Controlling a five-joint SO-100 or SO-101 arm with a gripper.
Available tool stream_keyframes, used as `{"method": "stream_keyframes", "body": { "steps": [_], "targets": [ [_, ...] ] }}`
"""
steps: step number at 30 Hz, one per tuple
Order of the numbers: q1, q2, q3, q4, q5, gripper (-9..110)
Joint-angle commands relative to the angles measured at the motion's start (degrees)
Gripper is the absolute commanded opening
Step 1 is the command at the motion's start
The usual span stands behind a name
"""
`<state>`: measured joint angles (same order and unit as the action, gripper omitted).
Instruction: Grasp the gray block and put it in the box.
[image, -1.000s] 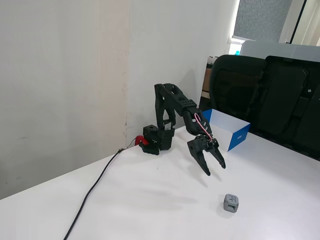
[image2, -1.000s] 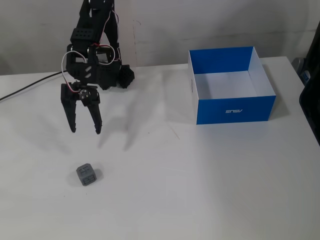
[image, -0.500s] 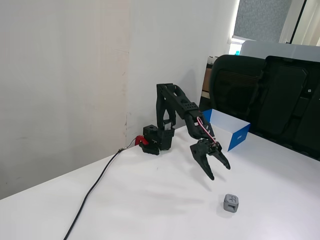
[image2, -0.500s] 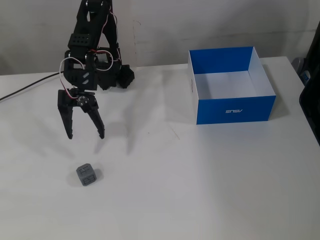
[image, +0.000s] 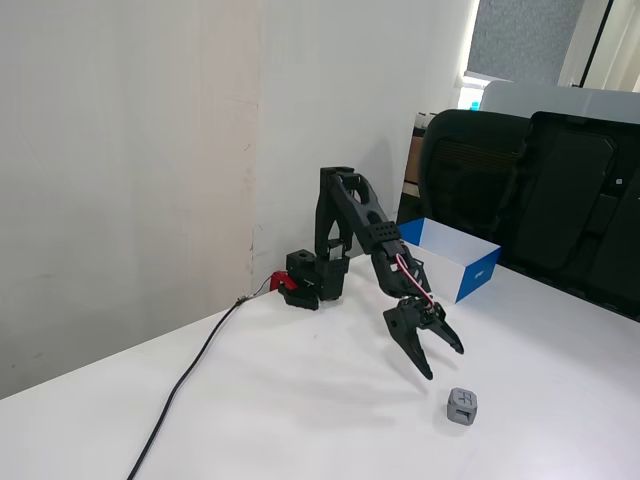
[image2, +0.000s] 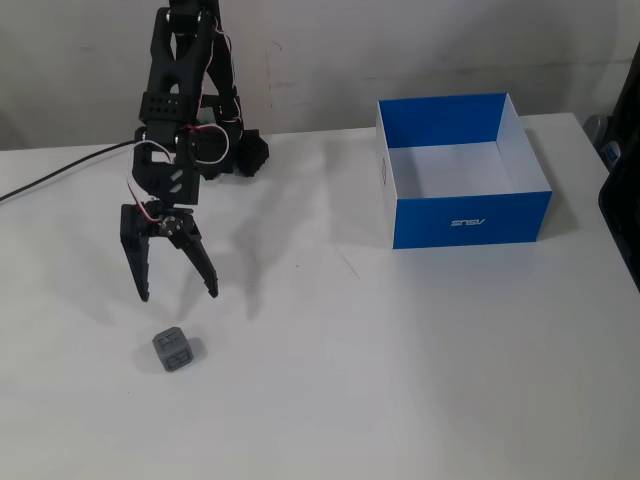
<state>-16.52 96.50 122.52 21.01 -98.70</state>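
Gripper (image2: 178, 295) is seen spread open and empty, fingertips pointed down, held above the white table (image2: 420, 380). Gray block (image2: 174, 350) is set on the table just below and apart from the fingertips. Blue box (image2: 470, 215) is placed well apart, empty inside.

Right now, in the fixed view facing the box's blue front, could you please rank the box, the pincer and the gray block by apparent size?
Largest to smallest:
1. box
2. pincer, open
3. gray block
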Motion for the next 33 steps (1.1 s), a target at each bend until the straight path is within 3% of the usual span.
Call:
{"method": "stream_keyframes", "body": {
  "steps": [1, 9, 16, 33],
  "targets": [
    [-0.4, 0.0, -1.8, -1.7, -1.1, 42],
    [-2.1, -4.5, -6.9, -1.2, -3.2, 43],
    [-3.3, -8.1, -17.3, 7.2, -3.7, 42],
    [-3.0, -11.3, -20.9, 6.9, -5.2, 42]
  ]
}}
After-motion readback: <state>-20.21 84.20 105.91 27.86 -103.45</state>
